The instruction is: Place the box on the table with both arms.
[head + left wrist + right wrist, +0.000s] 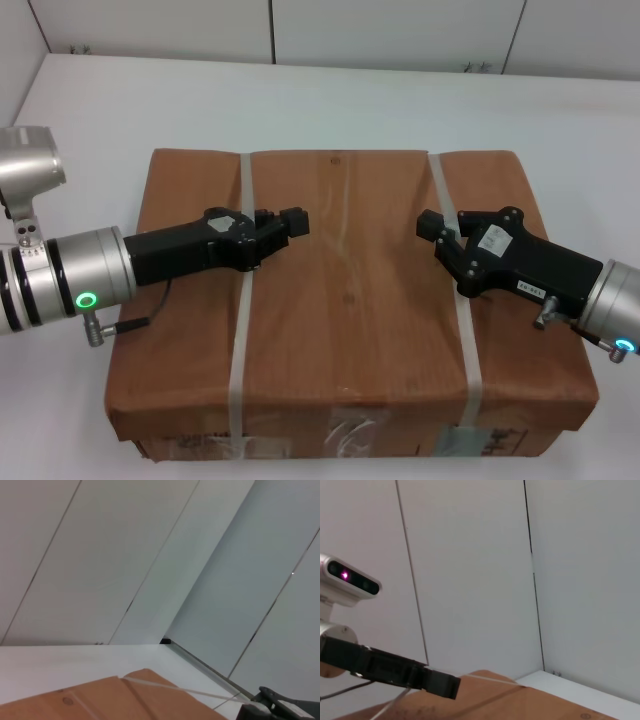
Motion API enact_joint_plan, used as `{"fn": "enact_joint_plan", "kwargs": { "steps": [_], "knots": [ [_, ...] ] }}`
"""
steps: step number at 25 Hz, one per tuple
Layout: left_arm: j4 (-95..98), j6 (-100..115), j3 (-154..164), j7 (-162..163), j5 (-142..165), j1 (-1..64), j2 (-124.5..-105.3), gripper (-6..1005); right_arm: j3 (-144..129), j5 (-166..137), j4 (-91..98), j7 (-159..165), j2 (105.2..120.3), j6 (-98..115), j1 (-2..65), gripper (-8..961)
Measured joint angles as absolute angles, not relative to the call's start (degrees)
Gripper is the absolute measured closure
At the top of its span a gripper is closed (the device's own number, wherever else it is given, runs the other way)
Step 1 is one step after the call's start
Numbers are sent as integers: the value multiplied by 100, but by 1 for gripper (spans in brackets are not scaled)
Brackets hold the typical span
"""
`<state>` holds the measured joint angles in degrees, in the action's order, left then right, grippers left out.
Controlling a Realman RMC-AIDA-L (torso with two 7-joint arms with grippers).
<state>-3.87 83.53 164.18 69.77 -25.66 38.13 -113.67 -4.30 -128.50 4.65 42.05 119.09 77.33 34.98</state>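
Observation:
The box [350, 330] is a large flat brown carton with two whitish straps and labels on its near side. It lies on the white table [300, 100]. Both arms reach in over its top from the sides. My left gripper [295, 222] is above the top, at the left strap, shut and holding it. My right gripper [432, 228] is above the top at the right strap, pointing at the left one with a gap between them. The right wrist view shows the left gripper [445, 685] over the box [520, 702]. The left wrist view shows the box's corner [100, 700].
White wall panels [400, 30] stand behind the table's far edge. Bare tabletop shows behind the box and on both sides. The left arm's wrist camera [350, 580] shows in the right wrist view.

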Motion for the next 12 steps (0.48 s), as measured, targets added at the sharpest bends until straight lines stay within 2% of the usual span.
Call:
{"fn": "enact_joint_plan", "kwargs": {
  "steps": [12],
  "knots": [
    [-386, 8358, 16418, 6938, -2566, 3813, -11387, 912, -430, -12849, 466, 4201, 11909, 7634, 3495, 918]
  ]
}}
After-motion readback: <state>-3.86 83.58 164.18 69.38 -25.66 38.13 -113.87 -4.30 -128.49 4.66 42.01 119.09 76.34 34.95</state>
